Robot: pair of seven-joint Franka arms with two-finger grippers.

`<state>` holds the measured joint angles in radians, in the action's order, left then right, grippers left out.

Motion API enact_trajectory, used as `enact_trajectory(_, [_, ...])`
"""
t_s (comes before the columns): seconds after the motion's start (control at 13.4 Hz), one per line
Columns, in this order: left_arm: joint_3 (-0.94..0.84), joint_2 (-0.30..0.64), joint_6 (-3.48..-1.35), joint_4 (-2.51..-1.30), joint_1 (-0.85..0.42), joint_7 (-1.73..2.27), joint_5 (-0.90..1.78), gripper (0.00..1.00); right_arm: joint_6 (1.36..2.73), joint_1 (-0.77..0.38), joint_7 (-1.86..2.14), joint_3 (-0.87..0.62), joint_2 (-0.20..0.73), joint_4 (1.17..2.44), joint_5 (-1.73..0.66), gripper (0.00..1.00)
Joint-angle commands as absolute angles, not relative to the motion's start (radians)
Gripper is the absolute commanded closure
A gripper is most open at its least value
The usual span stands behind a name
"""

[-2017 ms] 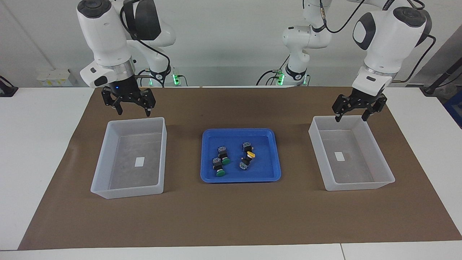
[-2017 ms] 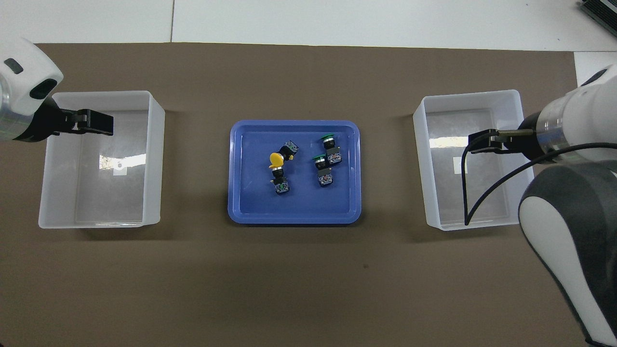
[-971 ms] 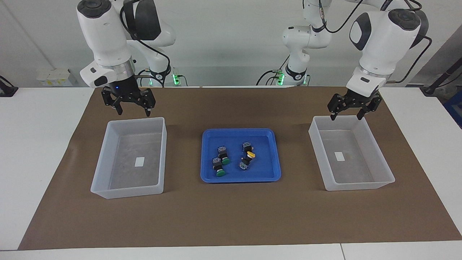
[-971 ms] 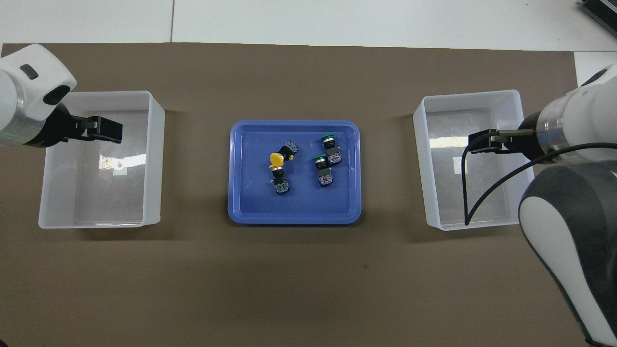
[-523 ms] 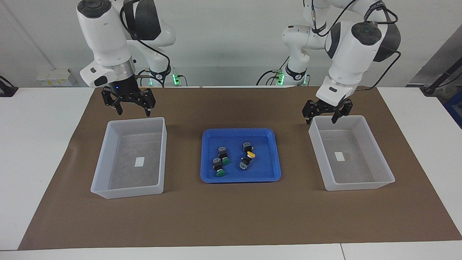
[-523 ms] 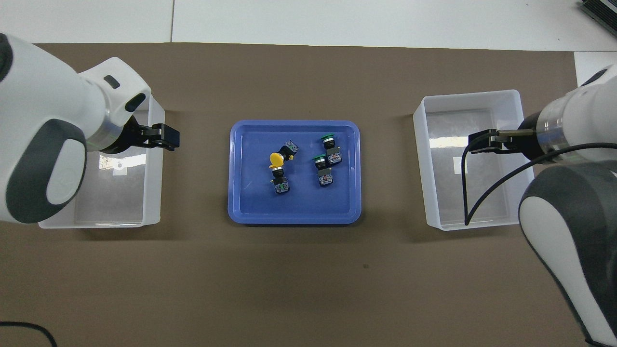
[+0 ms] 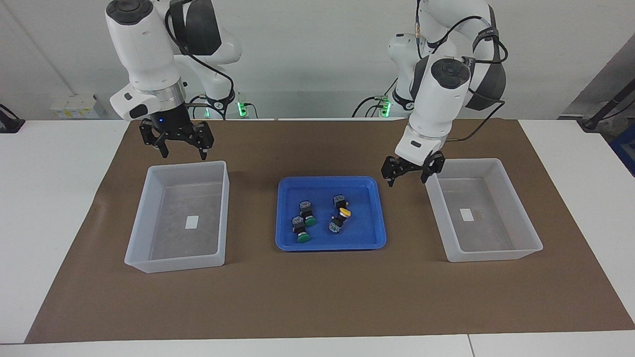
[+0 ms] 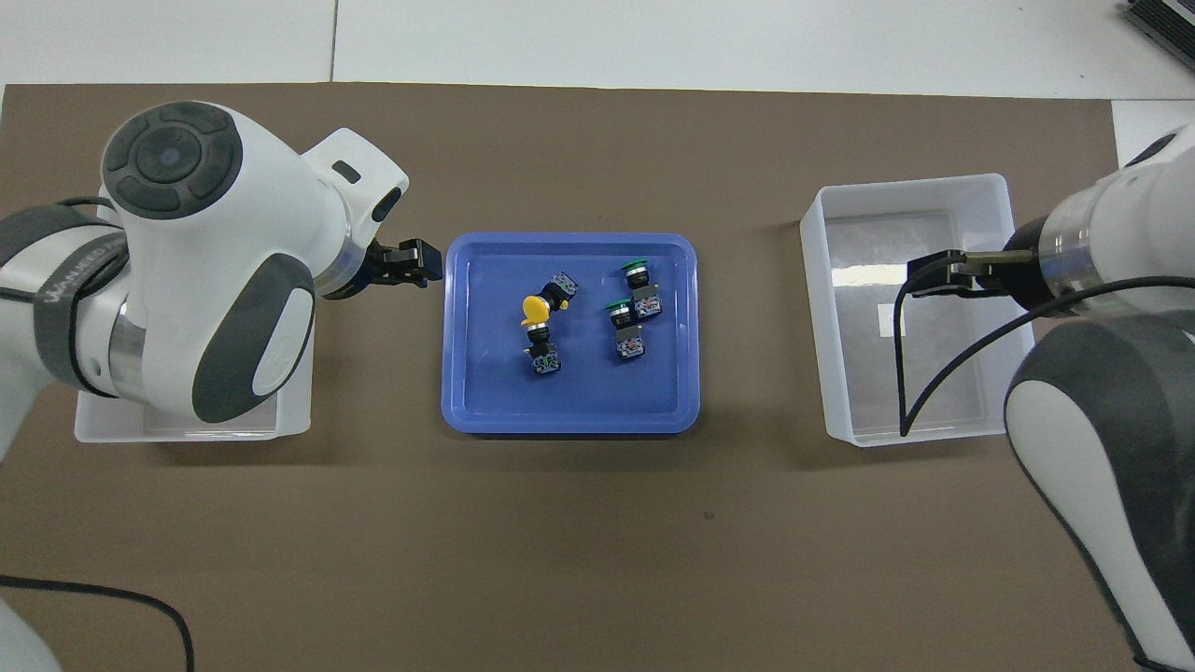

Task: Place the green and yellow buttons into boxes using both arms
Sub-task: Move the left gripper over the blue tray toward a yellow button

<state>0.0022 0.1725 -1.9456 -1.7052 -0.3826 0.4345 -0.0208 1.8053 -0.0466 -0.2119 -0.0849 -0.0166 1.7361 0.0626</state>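
Buttons first: in the facing view all four buttons sit in the blue tray (image 7: 331, 243) mid-table, on a brown mat (image 7: 317, 297). The two green buttons (image 7: 303, 225) lie side by side toward the right arm's end of the tray, and the two yellow buttons (image 7: 340, 214) are bunched toward the left arm's end, only one yellow cap really showing. The left gripper (image 7: 411, 175) hangs over the mat, in the gap between the tray and the box at the left arm's end (image 7: 483, 253), fingers spread, nothing in them, clear of the buttons. The right gripper (image 7: 183, 148) waits over the middle of the other box (image 7: 173, 263), also spread wide and empty, well apart from the tray. Each box has a small white label inside, blank as far as I can tell.

Overhead view: green buttons (image 8: 633, 308) and yellow buttons (image 8: 541, 322) lie in the tray (image 8: 569, 420). The left gripper (image 8: 411, 263) pokes out just beside the tray's rim; its arm's band has lettering I can't read. The right gripper (image 8: 934, 277) sits over its box (image 8: 910, 191).
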Motion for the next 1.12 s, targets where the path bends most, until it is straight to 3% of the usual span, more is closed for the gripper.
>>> enact_trajectory(0.0, [0.014,0.196,-2.015,-1.724,-0.428,0.497,-0.008,0.0,1.793,-0.031,-0.189,-0.091,-0.021,1.735,0.037,0.0])
enact_trajectory(0.52, [0.014,0.373,-2.201,-1.695,-0.535,0.65,0.002,0.0,1.793,-0.031,-0.189,-0.092,-0.021,1.735,0.037,0.0])
enact_trajectory(1.05, [0.011,0.436,-2.275,-1.664,-0.557,0.638,-0.003,0.0,1.793,-0.031,-0.189,-0.092,-0.021,1.735,0.037,0.0])
